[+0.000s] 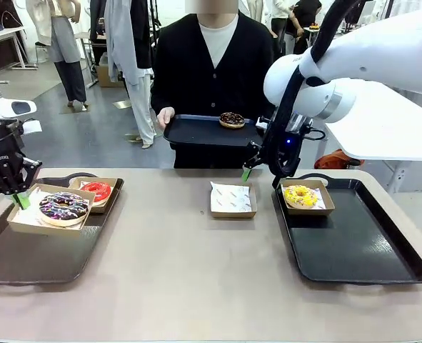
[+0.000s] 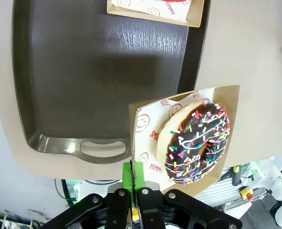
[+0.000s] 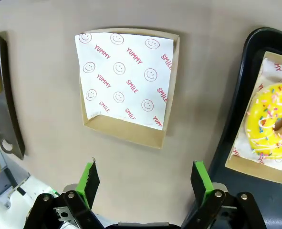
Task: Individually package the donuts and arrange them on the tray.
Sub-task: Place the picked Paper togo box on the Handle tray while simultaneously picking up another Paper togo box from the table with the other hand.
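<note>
The left hand [image 1: 19, 198] is pressing its green-padded fingers together on the rim of a shallow brown cardboard box [image 2: 217, 89] lined with smiley-printed white paper, and the dark ring donut with coloured sprinkles [image 2: 198, 143] is lying in that box; the box is lifted. The front view is placing it over the left black plastic tray [image 1: 25, 261], just beside the glossy red donut [image 1: 96, 191] in its own box. The right hand [image 3: 145, 177] is hanging with fingers wide apart and touching nothing, above the tan bench [image 3: 45, 119] between an empty lined box [image 3: 126, 86] and the right black tray [image 3: 236, 138], where the yellow sprinkled donut [image 3: 273, 126] is sitting boxed. Across the bench, the front view is showing a person [image 1: 211, 64] holding a third dark tray [image 1: 196, 132] carrying the chocolate-brown donut [image 1: 232, 119]
</note>
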Controlling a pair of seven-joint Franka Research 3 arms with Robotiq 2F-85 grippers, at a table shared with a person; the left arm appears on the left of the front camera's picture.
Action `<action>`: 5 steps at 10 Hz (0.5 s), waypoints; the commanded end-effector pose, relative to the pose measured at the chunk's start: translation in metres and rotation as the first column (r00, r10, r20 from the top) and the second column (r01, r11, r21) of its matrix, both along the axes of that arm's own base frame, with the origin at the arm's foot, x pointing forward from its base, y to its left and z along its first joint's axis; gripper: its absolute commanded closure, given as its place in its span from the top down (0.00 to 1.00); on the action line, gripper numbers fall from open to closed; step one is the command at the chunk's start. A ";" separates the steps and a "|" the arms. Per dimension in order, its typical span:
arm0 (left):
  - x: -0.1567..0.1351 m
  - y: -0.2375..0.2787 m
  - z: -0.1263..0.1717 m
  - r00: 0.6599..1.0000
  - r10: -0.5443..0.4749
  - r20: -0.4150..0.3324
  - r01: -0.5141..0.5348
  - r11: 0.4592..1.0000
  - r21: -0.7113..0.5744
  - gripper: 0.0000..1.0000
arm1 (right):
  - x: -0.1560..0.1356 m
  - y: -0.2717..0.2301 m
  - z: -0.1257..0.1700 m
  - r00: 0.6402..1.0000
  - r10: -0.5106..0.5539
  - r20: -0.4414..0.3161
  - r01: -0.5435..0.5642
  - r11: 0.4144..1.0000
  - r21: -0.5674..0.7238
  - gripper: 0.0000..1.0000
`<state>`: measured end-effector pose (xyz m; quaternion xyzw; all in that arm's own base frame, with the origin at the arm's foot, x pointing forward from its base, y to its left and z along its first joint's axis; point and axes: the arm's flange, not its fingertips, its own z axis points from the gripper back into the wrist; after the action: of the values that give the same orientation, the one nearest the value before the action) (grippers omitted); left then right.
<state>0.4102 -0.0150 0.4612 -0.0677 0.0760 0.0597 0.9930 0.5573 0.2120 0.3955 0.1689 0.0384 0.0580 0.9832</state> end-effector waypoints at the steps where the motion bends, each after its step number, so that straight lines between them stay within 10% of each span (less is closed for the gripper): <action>1: -0.006 -0.002 0.003 1.000 0.005 0.006 -0.005 1.000 -0.012 0.01 | -0.001 -0.001 0.002 1.000 0.002 -0.002 -0.002 1.000 0.003 1.00; 5: -0.006 -0.002 0.003 1.000 0.005 0.006 -0.005 1.000 -0.012 0.01 | -0.001 -0.001 0.002 1.000 0.002 -0.002 -0.002 1.000 0.003 1.00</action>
<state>0.4092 -0.0151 0.4631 -0.0679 0.0737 0.0595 0.9932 0.5574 0.2117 0.3956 0.1689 0.0382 0.0578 0.9832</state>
